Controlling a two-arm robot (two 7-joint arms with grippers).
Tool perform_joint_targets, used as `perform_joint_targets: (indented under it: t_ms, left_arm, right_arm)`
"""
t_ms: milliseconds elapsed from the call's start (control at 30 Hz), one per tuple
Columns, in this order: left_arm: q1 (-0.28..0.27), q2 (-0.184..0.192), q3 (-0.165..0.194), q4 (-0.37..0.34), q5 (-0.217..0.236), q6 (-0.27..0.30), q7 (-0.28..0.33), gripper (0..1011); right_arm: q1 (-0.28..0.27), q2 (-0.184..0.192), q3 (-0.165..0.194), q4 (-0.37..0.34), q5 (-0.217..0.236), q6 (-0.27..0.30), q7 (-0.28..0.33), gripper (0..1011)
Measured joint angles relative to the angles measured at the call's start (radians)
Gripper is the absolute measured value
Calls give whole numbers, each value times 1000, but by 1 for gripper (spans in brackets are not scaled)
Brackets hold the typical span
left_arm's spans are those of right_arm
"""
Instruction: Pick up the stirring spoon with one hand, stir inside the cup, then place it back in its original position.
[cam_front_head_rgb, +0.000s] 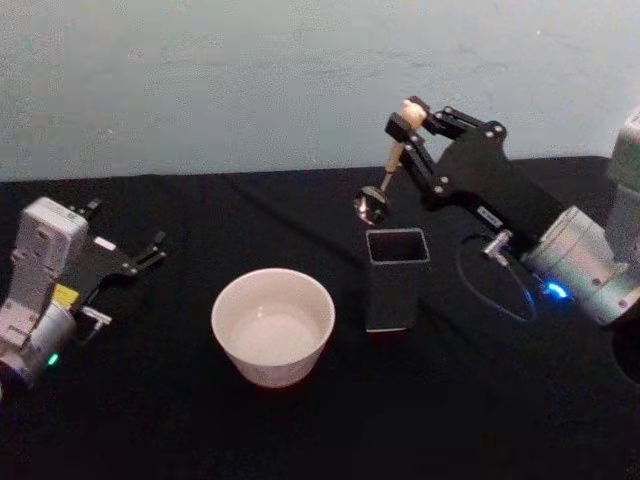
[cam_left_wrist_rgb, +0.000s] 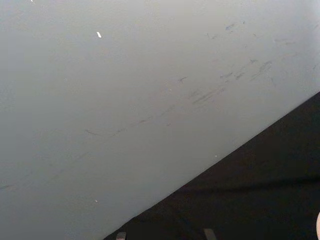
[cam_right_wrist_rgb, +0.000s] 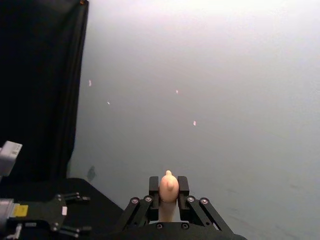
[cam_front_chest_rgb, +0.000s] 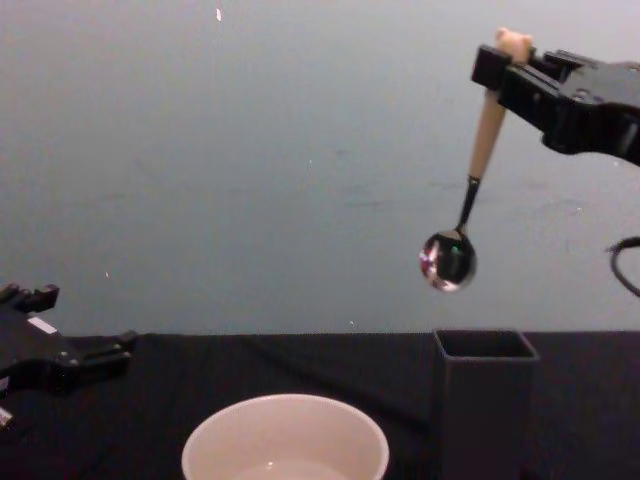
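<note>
So the right gripper (cam_front_head_rgb: 405, 120) has its jaws clamped on the bear-head end of the slim beige-handled, shiny-bowled stirring spoon (cam_front_chest_rgb: 487, 140). It's dangling bowl-down above the tall dark grey square holder (cam_front_head_rgb: 397, 285), probably to line up with the rim before going down inside. The left gripper (cam_front_head_rgb: 122, 230) sits parked far left, jaws apart, empty.

Spoon (cam_front_chest_rgb: 481, 160): beige handle, shiny silver bowl. Cup (cam_front_head_rgb: 272, 325): cream-white. Holder (cam_front_head_rgb: 396, 280): dark grey. Right end effector (cam_front_head_rgb: 405, 122) and counter (cam_front_head_rgb: 500, 400): black. Wall (cam_front_head_rgb: 250, 80): pale grey-blue.
</note>
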Motion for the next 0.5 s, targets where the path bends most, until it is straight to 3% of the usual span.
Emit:
perform_joint_targets:
  t_ms: [500]
  left_arm:
    - [0, 0, 0, 0, 0, 0, 0, 1001]
  right_arm:
    - [-31, -1, 11, 18, -32, 73, -60, 212]
